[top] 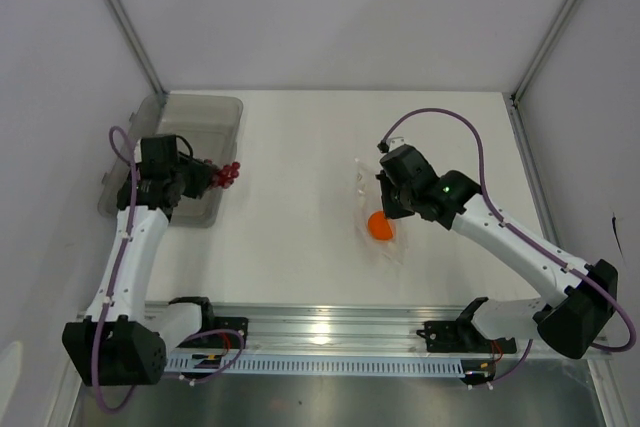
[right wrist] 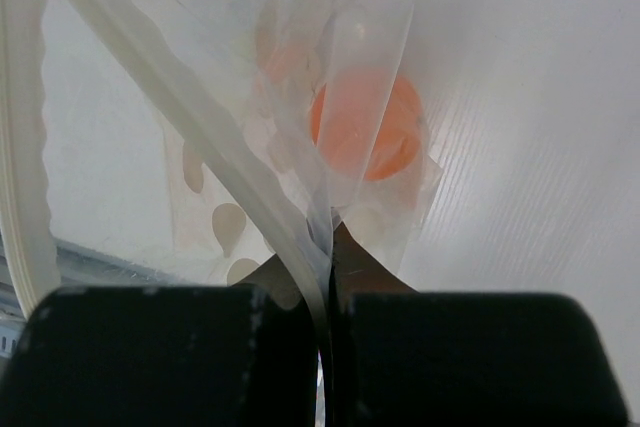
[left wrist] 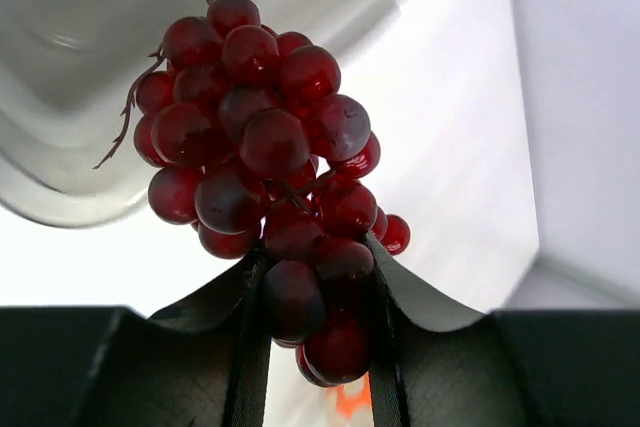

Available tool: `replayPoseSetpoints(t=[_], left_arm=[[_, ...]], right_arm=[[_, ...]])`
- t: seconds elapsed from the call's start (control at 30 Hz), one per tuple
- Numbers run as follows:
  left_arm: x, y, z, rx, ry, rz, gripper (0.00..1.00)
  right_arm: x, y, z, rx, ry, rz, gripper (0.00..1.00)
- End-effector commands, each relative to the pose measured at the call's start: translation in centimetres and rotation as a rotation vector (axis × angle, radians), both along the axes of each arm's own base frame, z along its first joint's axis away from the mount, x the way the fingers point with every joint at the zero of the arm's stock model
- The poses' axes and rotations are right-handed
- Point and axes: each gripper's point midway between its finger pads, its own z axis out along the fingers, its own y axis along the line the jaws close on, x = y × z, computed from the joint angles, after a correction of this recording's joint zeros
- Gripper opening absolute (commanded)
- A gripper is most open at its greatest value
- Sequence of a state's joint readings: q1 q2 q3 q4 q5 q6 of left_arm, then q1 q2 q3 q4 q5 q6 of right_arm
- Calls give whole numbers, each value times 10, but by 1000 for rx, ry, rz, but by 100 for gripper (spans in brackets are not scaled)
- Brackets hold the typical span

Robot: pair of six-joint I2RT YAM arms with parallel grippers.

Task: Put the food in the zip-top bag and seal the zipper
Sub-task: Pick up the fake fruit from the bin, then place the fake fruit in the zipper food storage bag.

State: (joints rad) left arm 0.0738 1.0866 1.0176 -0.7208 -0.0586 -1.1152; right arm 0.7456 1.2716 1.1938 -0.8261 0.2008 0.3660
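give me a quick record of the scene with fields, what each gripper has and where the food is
left gripper: shut on berries, at right edge of grey tub
right gripper: shut on edge of zip-top bag
orange: seen through the bag's plastic, apparently inside
bag mouth: cannot tell if sealed

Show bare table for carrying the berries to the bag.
Free: the wide table strip between grey tub and bag, plus table beyond the bag. Crowded: right tool pinching the bag by the orange; left tool holding berries at the tub.
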Motion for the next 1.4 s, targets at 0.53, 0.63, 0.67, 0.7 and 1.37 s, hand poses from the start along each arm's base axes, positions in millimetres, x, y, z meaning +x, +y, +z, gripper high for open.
replayPoseSetpoints(t=[0.53, 0.63, 0.67, 0.7, 1.37], left_arm=[[-73, -201, 140, -64, -701, -1084, 21], [-85, -216, 159, -57, -819, -1191, 20], [-92, -222, 160, -82, -836, -1236, 20], [-97, -228, 160, -101, -850, -1274, 20], [-145, -301, 146, -246, -875, -1651, 26]], right_arm=[[16, 0, 17, 12, -42, -75, 0], [19, 3, 19, 14, -47, -76, 0], [19, 3, 19, 13, -45, -74, 0], [20, 4, 21, 16, -48, -76, 0], [24, 6, 32, 43, -60, -80, 0]])
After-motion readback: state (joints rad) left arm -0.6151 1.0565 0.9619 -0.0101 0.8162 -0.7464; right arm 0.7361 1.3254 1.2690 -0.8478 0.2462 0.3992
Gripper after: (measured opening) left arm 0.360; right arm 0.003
